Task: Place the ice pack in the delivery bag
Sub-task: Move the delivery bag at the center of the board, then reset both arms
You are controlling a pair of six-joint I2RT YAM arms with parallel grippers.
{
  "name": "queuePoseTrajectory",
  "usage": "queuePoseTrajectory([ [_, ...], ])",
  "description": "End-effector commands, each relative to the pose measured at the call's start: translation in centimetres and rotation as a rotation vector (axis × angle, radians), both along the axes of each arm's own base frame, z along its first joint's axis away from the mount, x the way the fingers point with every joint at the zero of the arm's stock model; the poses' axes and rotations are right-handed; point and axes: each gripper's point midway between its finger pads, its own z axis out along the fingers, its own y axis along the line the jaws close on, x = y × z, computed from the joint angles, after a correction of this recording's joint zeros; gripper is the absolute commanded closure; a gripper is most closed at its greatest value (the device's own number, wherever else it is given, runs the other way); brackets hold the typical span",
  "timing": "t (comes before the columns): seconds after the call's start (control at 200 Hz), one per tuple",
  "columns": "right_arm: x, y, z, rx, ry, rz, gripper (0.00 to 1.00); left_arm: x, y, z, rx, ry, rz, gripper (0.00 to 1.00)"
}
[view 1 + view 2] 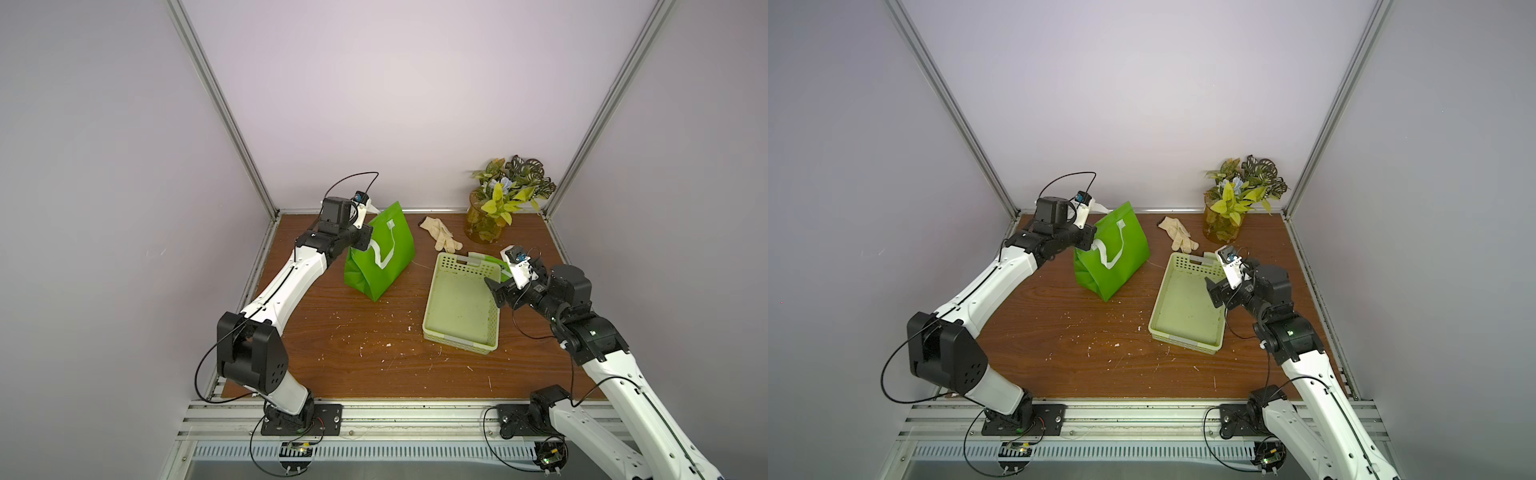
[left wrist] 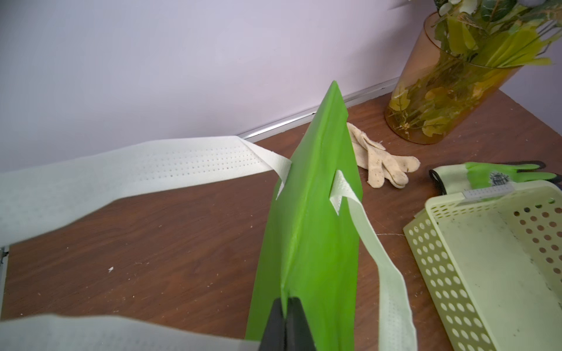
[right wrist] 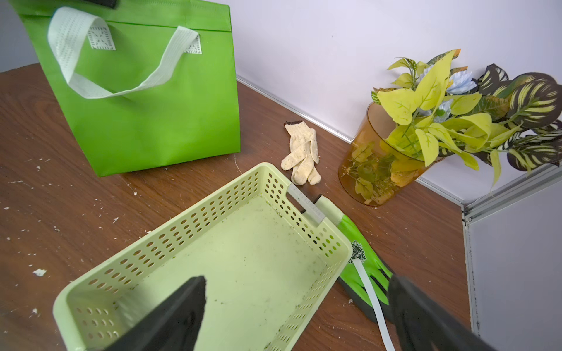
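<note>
Left wrist view: your delivery bag (image 2: 307, 237) stands on the worktop (image 2: 170, 243) with its top edge pressed flat, and your left gripper (image 2: 286, 308) is clamped tight on that green edge. One white strap (image 2: 384, 278) hangs down the bag's side. In both top views the bag sits just left of the middle, near the back wall. Close by to its right lies the pale green basket (image 1: 457, 341). Your right gripper (image 3: 296, 281) hovers over its right rim, jaws spread wide, holding nothing. A green glove (image 3: 346, 226) lies just beside the basket's far corner, with a cream glove (image 1: 440, 235) and an amber vase (image 1: 482, 228) beyond.
</note>
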Motion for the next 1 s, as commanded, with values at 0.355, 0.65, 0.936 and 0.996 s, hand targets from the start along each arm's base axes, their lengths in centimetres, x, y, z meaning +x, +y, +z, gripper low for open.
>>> queuePoseTrajectory([
  [0.355, 1.4, 0.1, -0.8, 0.024, 0.011, -0.034, 0.01, 1.3, 0.4, 5.1, -0.019, -0.141, 0.007, 0.54],
  [0.65, 3.4, -2.0, 1.2, 0.014, -0.029, -0.125, 0.01, -1.7, 4.4, 10.4, -0.016, -0.233, 0.160, 0.15],
  [0.936, 4.5, -9.7, 3.6, 0.114, -0.144, -0.413, 0.01, -8.3, 15.2, 8.6, -0.180, -0.324, 0.563, 0.00],
  [0.996, 4.3, -11.5, 2.5, 0.139, -0.154, -0.485, 0.01, -9.8, 17.6, 6.4, -0.209, -0.330, 0.649, 0.00],
])
